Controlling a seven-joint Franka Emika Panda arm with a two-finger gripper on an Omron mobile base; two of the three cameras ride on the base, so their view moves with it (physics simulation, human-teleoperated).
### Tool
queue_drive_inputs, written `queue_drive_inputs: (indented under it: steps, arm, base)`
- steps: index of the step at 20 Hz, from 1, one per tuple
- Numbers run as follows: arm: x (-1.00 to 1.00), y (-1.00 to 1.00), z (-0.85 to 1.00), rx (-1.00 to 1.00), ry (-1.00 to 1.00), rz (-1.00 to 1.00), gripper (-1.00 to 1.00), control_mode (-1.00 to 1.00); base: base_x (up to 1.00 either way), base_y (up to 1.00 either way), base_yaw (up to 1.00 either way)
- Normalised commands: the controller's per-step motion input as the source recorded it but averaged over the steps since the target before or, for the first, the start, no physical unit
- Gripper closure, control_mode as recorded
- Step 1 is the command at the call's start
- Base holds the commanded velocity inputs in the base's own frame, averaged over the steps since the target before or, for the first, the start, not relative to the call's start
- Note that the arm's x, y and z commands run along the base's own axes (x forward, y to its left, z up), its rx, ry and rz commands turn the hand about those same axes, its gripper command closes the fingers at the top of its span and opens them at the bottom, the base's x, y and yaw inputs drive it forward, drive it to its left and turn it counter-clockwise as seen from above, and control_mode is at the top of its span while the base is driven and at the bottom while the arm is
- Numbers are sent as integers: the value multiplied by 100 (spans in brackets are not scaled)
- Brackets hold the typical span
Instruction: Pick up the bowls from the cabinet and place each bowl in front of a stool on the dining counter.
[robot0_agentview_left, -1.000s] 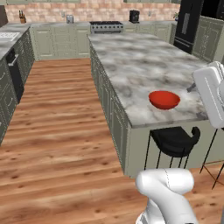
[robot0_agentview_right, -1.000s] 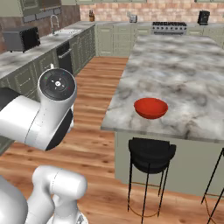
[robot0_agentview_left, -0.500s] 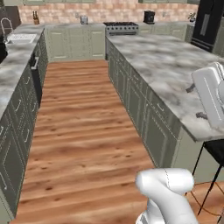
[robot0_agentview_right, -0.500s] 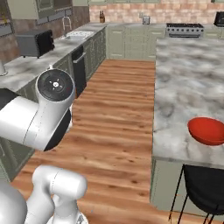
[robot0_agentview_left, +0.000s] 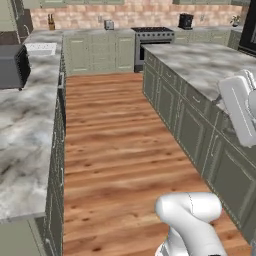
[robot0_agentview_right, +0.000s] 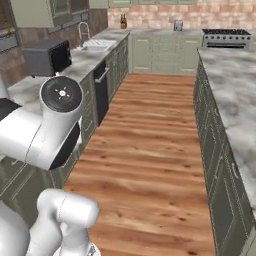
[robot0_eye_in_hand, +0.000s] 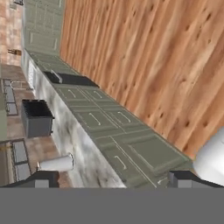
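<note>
Kitchen's marble-topped dining counter (robot0_agentview_left: 200, 62)

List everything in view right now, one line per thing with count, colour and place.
dining counter: one, grey-white marble top on green base, right side of the floor.
side counter: one, marble top on green cabinets, left side of the floor.
microwave: one, dark grey, on the side counter.
sink: one, pale with a silver tap, set in the side counter beyond the microwave.
stove: one, steel with dark burners, against the back wall.
coffee maker: one, black, on the back counter right of the stove.
floor: one, brown wood planks, between the counters.
gripper: one, dark fingertips, jaws open, holding nothing.
</note>
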Motion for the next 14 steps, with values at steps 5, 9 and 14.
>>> queue_drive_inputs:
  steps: [5,9,14]
  arm:
    - [0,0,0,0,0,0,-100,100]
    - [0,0,0,0,0,0,-100,100]
    - [0,0,0,0,0,0,-100,100]
  base:
    - [100,32,-2]
    - [100,6,0]
    - [100,2,0]
